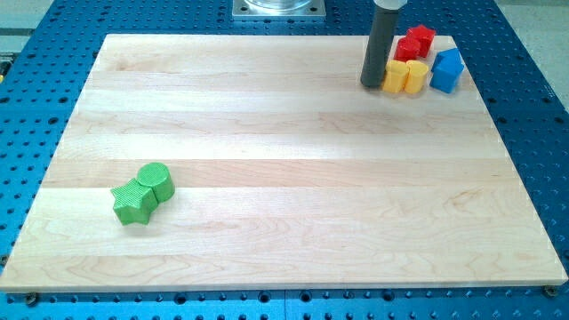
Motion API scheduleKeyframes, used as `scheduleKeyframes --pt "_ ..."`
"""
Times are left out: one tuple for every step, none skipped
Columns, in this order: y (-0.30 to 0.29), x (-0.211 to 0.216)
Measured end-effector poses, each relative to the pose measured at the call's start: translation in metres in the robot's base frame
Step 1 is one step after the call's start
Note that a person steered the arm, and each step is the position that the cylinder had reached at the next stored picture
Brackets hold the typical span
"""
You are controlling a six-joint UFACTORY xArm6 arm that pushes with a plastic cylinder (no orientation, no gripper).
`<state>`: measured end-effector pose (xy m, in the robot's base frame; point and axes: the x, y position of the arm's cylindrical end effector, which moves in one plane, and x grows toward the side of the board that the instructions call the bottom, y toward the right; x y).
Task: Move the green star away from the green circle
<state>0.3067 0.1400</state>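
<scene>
My tip (371, 84) holds nothing and stands at the view's top right, just left of the yellow block (403, 76). The green star block (133, 202) touches the green circle block (156, 180) at the wooden board's (284, 160) lower left

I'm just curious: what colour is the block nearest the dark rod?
Yellow, touching my tip on its right in the camera view, the only view.
</scene>
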Motion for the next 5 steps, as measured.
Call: scheduleKeyframes --pt "0.0 0.0" --pt "-0.042 0.0" --pt "-0.136 -0.001" --pt "-0.218 -0.001" --pt "-0.288 0.022"
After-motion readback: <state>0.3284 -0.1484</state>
